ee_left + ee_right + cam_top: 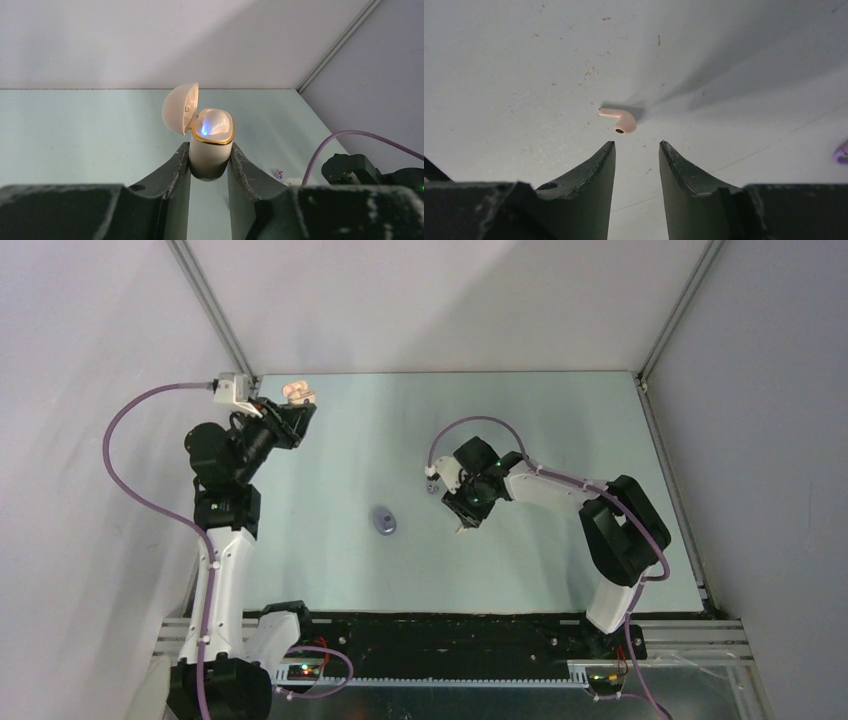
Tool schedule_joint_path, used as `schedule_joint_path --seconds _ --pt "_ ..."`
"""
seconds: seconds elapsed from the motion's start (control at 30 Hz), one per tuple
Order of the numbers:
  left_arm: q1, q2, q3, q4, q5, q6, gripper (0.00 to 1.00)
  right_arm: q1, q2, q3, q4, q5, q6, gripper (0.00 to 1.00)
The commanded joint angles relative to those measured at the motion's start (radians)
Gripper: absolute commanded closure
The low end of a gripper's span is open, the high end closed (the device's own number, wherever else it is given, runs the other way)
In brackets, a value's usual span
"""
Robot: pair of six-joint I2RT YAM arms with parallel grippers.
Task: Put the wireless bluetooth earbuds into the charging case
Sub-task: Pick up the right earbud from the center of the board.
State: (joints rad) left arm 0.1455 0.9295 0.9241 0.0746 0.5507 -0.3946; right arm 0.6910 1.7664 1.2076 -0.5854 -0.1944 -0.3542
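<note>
My left gripper [297, 402] is shut on a cream-white charging case [210, 150] and holds it upright above the table's far left corner. The lid [179, 107] is open, and a blue light glows inside the gold rim. The case also shows in the top view [298, 391]. My right gripper [636, 144] is open, low over the table, its tips just short of a cream-white earbud [619, 120] lying on the surface. In the top view this gripper [465, 519] is at centre right. A tiny purple earbud [278, 174] lies on the table. The other earbuds are not visible.
A purple pebble-like case [384, 521] lies shut on the table's middle, left of my right gripper. A purple shape [842, 152] shows at the right wrist view's right edge. Grey walls with metal frame posts enclose the table.
</note>
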Motion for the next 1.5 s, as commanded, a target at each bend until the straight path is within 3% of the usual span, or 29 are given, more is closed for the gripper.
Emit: schedule_joint_path --seconds 0.0,0.2,0.47,0.83,1.47 --pt "0.008 -0.024 0.027 0.004 -0.014 0.002 1.00 -0.003 0.001 -0.038 0.098 -0.045 -0.119 0.59" --pt "0.009 -0.019 0.030 0.014 -0.014 -0.005 1.00 -0.003 -0.078 -0.158 0.190 -0.089 -0.229 0.58" --pt "0.009 -0.017 0.017 0.026 -0.017 -0.022 1.00 -0.001 -0.061 -0.168 0.232 -0.061 -0.182 0.58" --pt "0.009 -0.024 0.005 0.033 -0.020 -0.018 1.00 0.017 -0.043 -0.169 0.233 -0.055 -0.249 0.59" --pt "0.010 -0.038 -0.015 0.044 -0.020 -0.020 1.00 0.061 -0.008 -0.165 0.223 -0.014 -0.300 0.73"
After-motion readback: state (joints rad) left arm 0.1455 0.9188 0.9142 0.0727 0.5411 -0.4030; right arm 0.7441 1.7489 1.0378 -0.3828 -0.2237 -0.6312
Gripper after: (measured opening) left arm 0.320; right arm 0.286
